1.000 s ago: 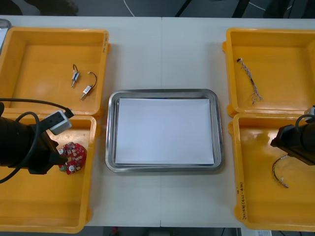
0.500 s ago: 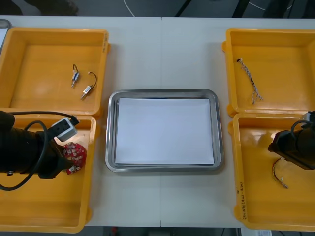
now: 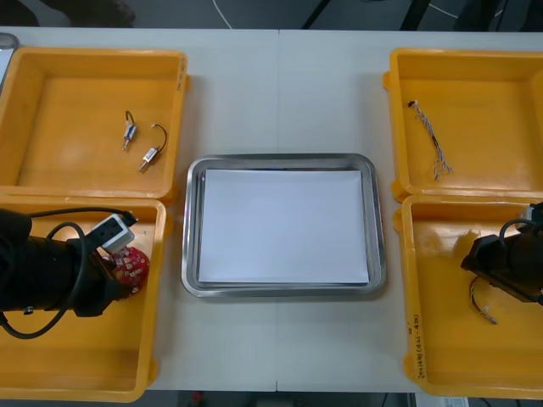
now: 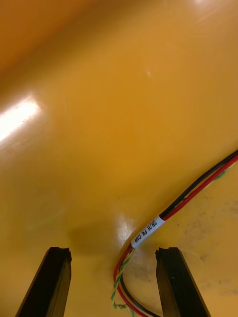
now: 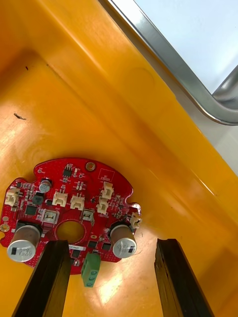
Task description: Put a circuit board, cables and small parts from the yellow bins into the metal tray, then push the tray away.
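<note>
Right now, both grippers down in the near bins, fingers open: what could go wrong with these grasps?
Left gripper, near left bin: the circuit board sits off-centre between the open fingers, one finger overlapping its rim; closing may strike components or pinch only an edge.
Right gripper, near right bin: the red and yellow cable lies flat on the floor beside one finger; the fingers may shut over it or catch one strand.

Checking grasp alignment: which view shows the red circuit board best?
Left wrist view: the circuit board lies flat in its yellow bin just ahead of the open left hand, components clear. Front view shows part of it beside the left arm. Right wrist view faces a red and yellow cable instead.
</note>
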### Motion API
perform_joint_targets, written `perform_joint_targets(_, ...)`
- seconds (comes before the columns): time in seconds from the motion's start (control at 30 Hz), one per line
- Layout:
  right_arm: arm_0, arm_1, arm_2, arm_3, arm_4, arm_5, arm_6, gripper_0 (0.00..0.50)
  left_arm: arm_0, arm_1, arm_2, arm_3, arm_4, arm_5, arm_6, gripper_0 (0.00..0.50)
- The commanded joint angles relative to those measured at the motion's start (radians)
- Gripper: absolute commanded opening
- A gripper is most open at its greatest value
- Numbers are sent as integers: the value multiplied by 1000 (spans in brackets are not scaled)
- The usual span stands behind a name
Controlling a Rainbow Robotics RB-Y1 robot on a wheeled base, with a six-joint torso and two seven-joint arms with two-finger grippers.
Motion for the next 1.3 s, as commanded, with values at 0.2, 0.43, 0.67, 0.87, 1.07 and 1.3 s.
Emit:
perform_joint_targets(0.2, 17, 11, 22, 37, 10, -44, -15, 500, 24, 41, -67, 20, -23, -60, -100, 500)
perform_joint_targets(0.43, 22, 11, 25, 47, 11, -40, -16, 500, 26, 41, -96, 33, -36, -91, -101, 500)
perform_joint_targets(0.67, 22, 11, 28, 60, 11, -38, -22, 0, 24, 41, -129, 60, -52, -146, -106, 500)
perform_joint_targets(0.87, 22, 11, 28, 60, 13, -38, -27, 0, 29, 41, -130, 60, -53, -146, -109, 500)
perform_joint_targets(1.07, 22, 10, 16, 60, 2, -38, -22, 0, 30, 43, -119, 59, -53, -146, -114, 500)
perform_joint_targets(1.3, 20, -1, -16, 22, -17, -23, -16, 0, 32, 41, -112, 59, -50, -145, -120, 500)
